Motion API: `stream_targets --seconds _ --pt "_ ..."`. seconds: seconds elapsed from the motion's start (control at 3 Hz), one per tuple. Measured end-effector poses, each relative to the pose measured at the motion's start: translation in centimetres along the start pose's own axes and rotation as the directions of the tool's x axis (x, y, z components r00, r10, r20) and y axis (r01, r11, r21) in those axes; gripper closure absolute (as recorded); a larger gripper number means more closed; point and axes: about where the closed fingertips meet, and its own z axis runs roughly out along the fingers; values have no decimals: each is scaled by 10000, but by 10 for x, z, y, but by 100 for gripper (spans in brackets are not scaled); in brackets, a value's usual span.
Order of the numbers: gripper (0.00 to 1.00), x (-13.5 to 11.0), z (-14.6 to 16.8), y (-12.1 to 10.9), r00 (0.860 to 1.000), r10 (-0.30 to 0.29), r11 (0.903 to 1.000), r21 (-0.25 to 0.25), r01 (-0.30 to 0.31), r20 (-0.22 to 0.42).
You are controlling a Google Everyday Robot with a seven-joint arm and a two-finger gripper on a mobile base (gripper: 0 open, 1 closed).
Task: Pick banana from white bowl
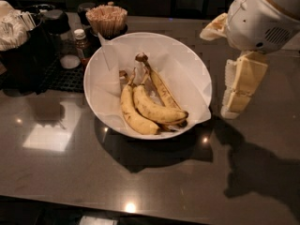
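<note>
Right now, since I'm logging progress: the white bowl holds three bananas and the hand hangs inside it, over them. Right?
Not quite. The camera view shows the hand hanging outside the white bowl, to its right above the dark counter. The three bananas do lie in the bowl.

Cream gripper right of white bowl, banana yellow — brown-freckled

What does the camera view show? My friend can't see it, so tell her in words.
A big, paper-lined white bowl holds three yellow bananas on a dark counter. The robot's gripper hangs just outside the bowl, on the picture's right, touching no banana.
</note>
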Motion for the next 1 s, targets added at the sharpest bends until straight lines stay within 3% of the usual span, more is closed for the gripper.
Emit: stream_targets --seconds 0.33,1.0 --pt "0 -24 16 -1 9947 -350 9964 -740 423 972" --pt "0 -65 53 -4 9738 -1038 9690 -2002 1450 2025"
